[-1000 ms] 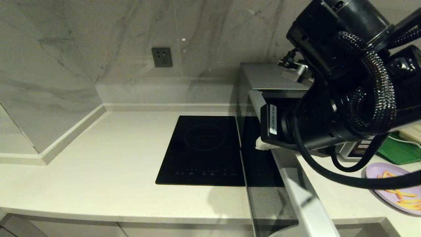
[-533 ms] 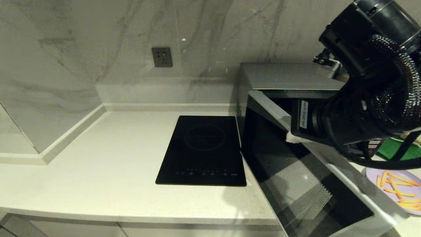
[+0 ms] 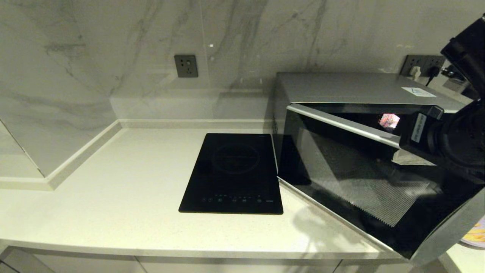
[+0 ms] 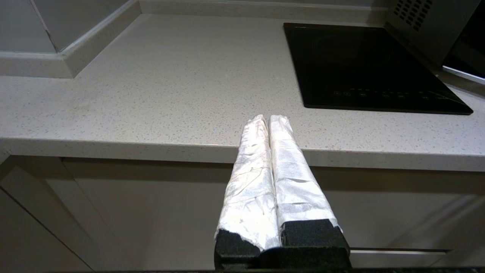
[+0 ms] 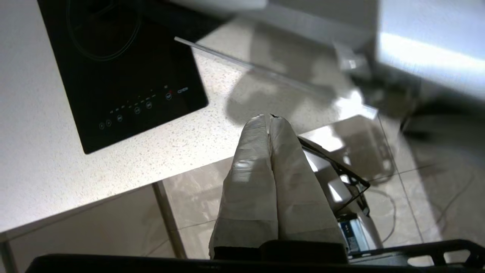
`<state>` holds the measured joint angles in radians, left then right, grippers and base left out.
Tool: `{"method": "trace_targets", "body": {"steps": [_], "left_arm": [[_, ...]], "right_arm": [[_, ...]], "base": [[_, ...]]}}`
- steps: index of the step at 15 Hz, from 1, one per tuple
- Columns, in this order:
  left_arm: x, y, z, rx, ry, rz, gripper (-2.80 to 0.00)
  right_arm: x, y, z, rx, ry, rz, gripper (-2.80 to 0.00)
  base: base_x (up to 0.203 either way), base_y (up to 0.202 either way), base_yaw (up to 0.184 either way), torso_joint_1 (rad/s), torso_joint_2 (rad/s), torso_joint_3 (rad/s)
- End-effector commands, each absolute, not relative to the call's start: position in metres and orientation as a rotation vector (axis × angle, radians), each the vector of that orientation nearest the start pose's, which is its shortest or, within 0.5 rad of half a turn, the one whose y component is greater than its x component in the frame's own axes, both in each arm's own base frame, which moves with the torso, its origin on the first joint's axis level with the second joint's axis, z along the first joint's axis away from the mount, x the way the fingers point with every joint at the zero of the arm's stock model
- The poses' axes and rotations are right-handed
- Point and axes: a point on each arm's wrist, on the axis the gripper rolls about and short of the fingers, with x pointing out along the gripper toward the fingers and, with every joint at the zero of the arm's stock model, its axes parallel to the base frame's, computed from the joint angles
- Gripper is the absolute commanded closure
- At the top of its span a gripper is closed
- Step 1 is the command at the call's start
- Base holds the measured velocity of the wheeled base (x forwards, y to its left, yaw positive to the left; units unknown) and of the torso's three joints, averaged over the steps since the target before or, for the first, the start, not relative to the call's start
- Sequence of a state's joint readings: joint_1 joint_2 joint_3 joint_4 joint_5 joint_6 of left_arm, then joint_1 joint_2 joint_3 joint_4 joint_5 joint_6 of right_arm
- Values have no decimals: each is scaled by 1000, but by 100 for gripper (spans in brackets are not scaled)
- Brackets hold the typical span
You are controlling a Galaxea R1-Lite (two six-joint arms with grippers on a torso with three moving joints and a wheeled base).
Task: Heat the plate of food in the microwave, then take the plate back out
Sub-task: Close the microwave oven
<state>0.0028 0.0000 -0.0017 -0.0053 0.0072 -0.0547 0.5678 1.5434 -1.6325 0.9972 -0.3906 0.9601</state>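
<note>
Here the microwave (image 3: 352, 113) is seen at the right of the counter (image 3: 125, 197), just beside the black induction hob (image 3: 233, 174). Its dark glass door (image 3: 363, 178) is swung partly out from the body, hinged at the hob side, with the free edge towards the counter's front.

The right hand (image 5: 269, 117) is clenched, its taped fingers pressed together with nothing between them. In the head view its taped tip shows at the outer side of the door near the top trim; contact is likely but cannot be confirmed.

The plate of food (image 3: 475, 235) is on the counter at the far right, mostly hidden behind the door's edge; only a sliver of lilac rim and fries is seen. It is outside the oven.

The left hand (image 4: 269, 119) is parked above and just out past the counter's front edge, also clenched and empty.

Step judged in hand: the door is being worked by the closed right hand, with the plate already taken back out. Next, the door needs pushing on until it is shut.
</note>
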Motion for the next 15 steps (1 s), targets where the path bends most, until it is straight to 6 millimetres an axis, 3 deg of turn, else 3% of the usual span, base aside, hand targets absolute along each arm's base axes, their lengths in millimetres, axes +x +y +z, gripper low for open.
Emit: {"method": "trace_targets", "body": {"steps": [1, 6, 11, 15], "left_arm": [[-23, 0, 77, -55, -8, 11, 0], [-23, 0, 77, -55, -8, 11, 0], [-23, 0, 77, -55, -8, 11, 0], [-23, 0, 77, -55, -8, 11, 0]], "right_arm": [[182, 92, 310, 522, 781, -287, 0], [207, 45, 296, 618, 720, -471, 0], [245, -7, 284, 710, 726, -491, 0], [273, -31, 281, 746, 715, -528, 0]], "base": [[0, 0, 0, 0, 0, 0], [0, 0, 0, 0, 0, 0], [0, 0, 0, 0, 0, 0], [0, 0, 0, 0, 0, 0]]}}
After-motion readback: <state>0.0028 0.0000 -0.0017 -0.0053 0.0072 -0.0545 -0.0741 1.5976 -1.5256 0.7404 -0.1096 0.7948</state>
